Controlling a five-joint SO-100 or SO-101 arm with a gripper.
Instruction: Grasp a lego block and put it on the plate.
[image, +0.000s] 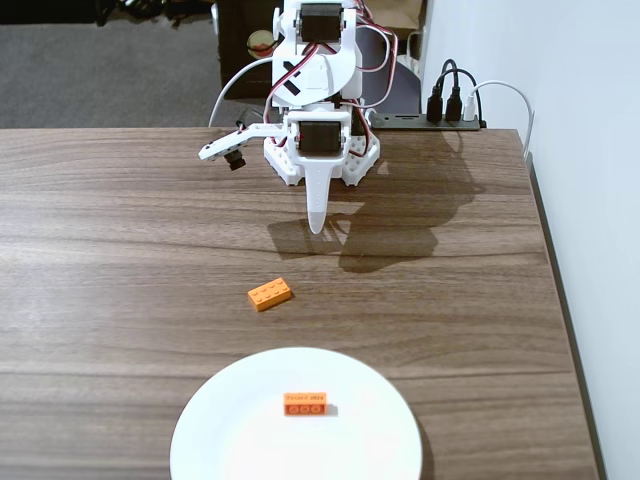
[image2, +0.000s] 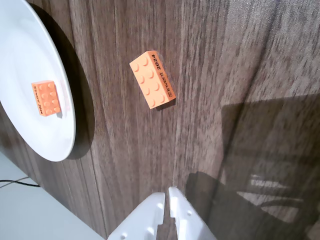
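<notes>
A small light-orange lego block (image: 270, 294) lies studs-up on the wooden table, between the arm and the plate; the wrist view shows it too (image2: 152, 79). The large white plate (image: 230, 430) sits at the near edge, and in the wrist view it is at the upper left (image2: 20, 55). On the plate rests a second orange brick (image: 305, 403) (image2: 46, 98). My gripper (image: 317, 225) (image2: 166, 192) points down at the table close to the arm's base, well behind the lego block. It is shut with nothing between its fingers.
The white arm base (image: 320, 150) stands at the back middle of the table. A power strip with plugs (image: 450, 108) and cables sits behind it at the right. The table's right edge (image: 560, 300) runs along a white wall.
</notes>
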